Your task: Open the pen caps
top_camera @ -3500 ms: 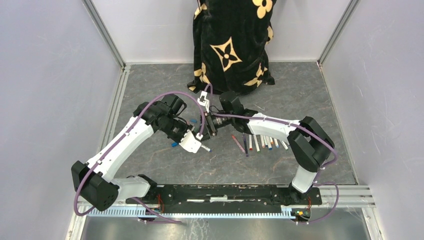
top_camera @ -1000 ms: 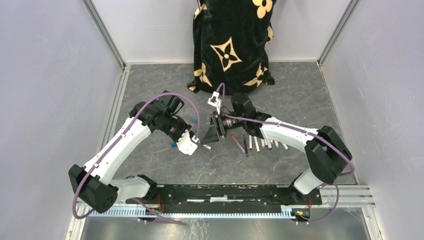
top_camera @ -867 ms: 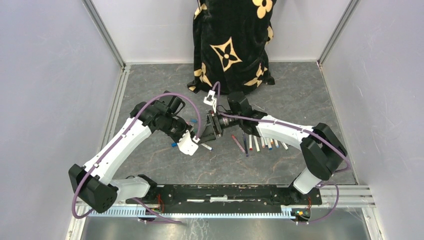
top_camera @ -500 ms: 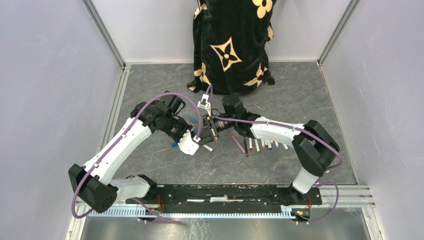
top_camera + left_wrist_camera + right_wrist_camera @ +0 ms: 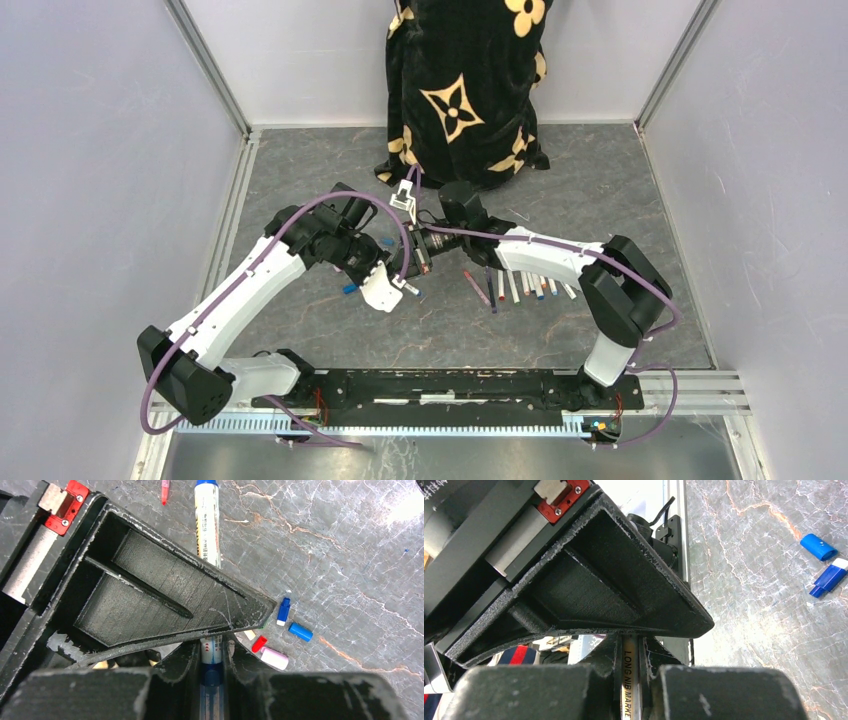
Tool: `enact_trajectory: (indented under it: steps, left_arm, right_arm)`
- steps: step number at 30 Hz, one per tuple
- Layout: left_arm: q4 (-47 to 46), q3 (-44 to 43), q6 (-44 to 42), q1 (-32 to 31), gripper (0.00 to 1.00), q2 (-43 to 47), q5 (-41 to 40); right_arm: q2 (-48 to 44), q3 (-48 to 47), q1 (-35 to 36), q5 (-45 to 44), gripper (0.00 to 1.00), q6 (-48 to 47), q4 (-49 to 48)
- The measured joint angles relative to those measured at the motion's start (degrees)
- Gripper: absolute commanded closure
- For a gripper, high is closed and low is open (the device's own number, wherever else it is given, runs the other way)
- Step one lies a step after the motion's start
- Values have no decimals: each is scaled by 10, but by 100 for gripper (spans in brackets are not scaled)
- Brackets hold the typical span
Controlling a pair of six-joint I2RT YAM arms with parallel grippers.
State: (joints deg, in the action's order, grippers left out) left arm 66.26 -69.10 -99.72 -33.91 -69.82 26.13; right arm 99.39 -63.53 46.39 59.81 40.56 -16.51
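Both grippers hold one pen (image 5: 208,535), a white barrel with blue ends. My left gripper (image 5: 212,652) is shut on its lower blue-and-white part. My right gripper (image 5: 630,652) is shut on the printed barrel (image 5: 630,677). In the top view the left gripper (image 5: 393,287) and right gripper (image 5: 416,262) meet nose to nose, with the pen's end (image 5: 411,291) poking out. Loose pen caps lie on the table: two blue ones (image 5: 283,611) (image 5: 300,631), a red one (image 5: 259,643) and a pink one (image 5: 274,658). The other pens (image 5: 528,285) lie in a row to the right.
A black cloth with yellow flowers (image 5: 465,90) stands at the back. A pink pen (image 5: 477,287) and a dark pen (image 5: 490,285) lie left of the row. A blue cap (image 5: 348,289) sits beside the left arm. Aluminium rails (image 5: 235,200) border the grey table.
My right gripper swung left to the left gripper and closed from open onto the pen. The left gripper kept its hold and barely moved.
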Motion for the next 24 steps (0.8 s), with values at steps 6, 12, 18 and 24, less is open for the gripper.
enact_trajectory:
  steps: [6,12,18,24]
  left_arm:
    - [-3,1,-11,-2,52,1,-37]
    - [-8,2,-18,0,60,2,-50]
    - [-7,2,-19,-1,68,2,-49]
    - [-28,13,-18,-7,57,7,-45]
  right_arm:
    - [-1,2,-5,-1,100,-10,38]
    - [-1,2,-8,2,100,-17,75]
    - [-1,1,-10,5,100,-14,79]
    - [-1,1,-11,6,100,18,50]
